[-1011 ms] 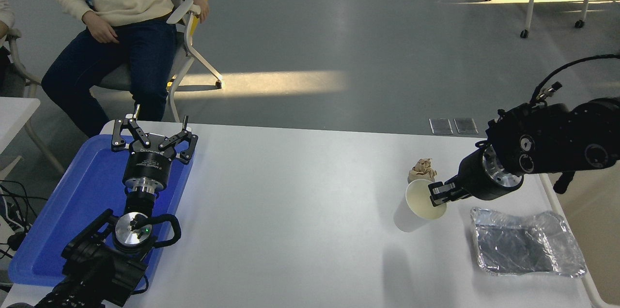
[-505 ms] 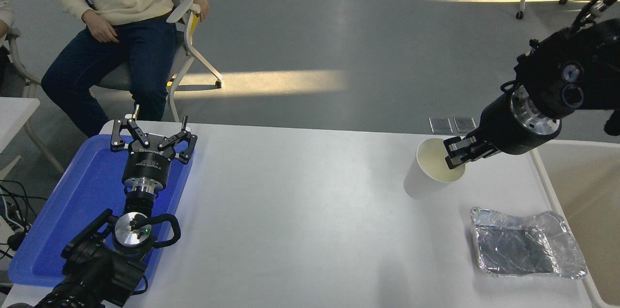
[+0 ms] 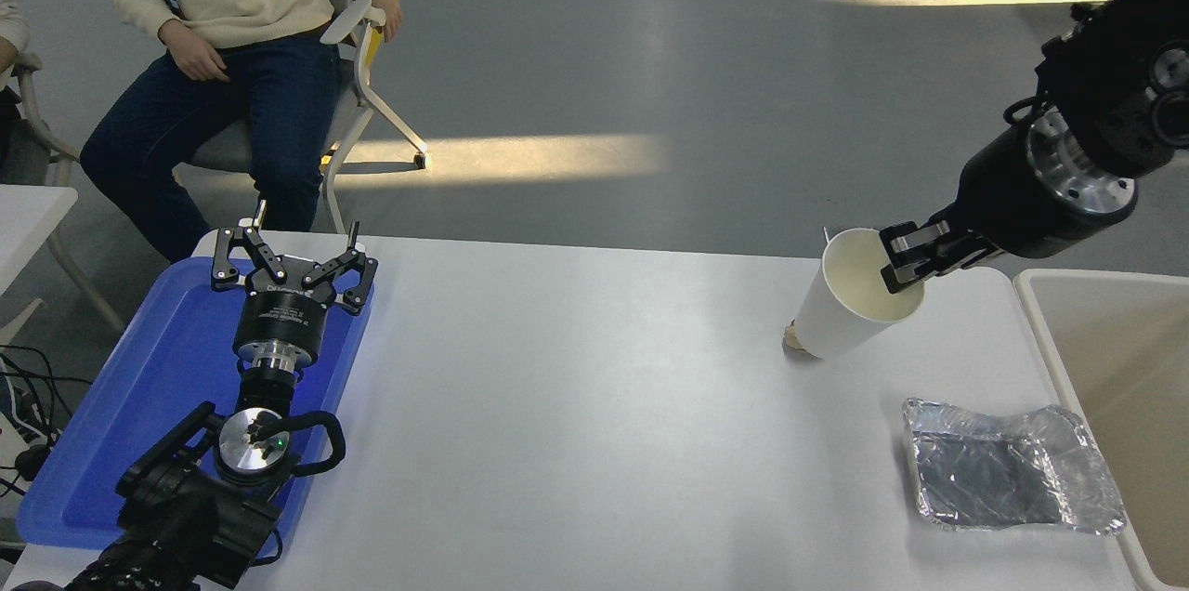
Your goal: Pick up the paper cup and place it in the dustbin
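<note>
Two black arms, left end effector (image 3: 295, 266) with slim linkage fingers, white lettering on a round black body, silver wrist ring, looped black cable, small green light, right end effector (image 3: 906, 261) on a thick black cylinder, polished steel flange with screws

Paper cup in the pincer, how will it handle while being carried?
The paper cup looks empty, so probably light. The right pincer pinches only its thin rim, so the wall may dent. Hanging tilted from one edge, it could swing or slip.
</note>
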Controlling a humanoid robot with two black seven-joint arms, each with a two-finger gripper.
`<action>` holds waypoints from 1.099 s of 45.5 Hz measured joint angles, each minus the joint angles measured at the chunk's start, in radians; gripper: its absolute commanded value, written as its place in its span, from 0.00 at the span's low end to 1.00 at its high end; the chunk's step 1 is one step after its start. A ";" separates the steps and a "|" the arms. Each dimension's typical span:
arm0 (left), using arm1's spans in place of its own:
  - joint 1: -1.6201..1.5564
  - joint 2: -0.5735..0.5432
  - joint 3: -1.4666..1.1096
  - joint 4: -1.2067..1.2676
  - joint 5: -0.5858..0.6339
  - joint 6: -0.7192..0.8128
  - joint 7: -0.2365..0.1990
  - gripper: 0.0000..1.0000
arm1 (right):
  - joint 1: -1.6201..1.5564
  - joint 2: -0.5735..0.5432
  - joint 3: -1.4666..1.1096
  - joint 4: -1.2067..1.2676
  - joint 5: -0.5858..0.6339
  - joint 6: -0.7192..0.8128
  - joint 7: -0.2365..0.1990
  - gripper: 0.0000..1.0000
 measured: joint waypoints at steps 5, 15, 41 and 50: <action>0.000 0.000 0.000 0.000 0.000 0.000 0.000 1.00 | 0.009 -0.029 -0.042 -0.010 -0.022 0.002 -0.001 0.00; 0.000 0.000 0.000 0.000 0.000 0.000 0.000 1.00 | 0.008 -0.134 -0.115 -0.070 -0.152 0.004 -0.001 0.00; 0.000 0.000 0.000 0.001 -0.001 0.000 0.000 1.00 | -0.290 -0.503 -0.075 -0.487 -0.460 -0.010 0.036 0.00; 0.000 0.000 0.000 0.001 -0.001 0.000 0.000 1.00 | -0.605 -0.560 0.147 -0.714 -0.478 -0.064 0.058 0.00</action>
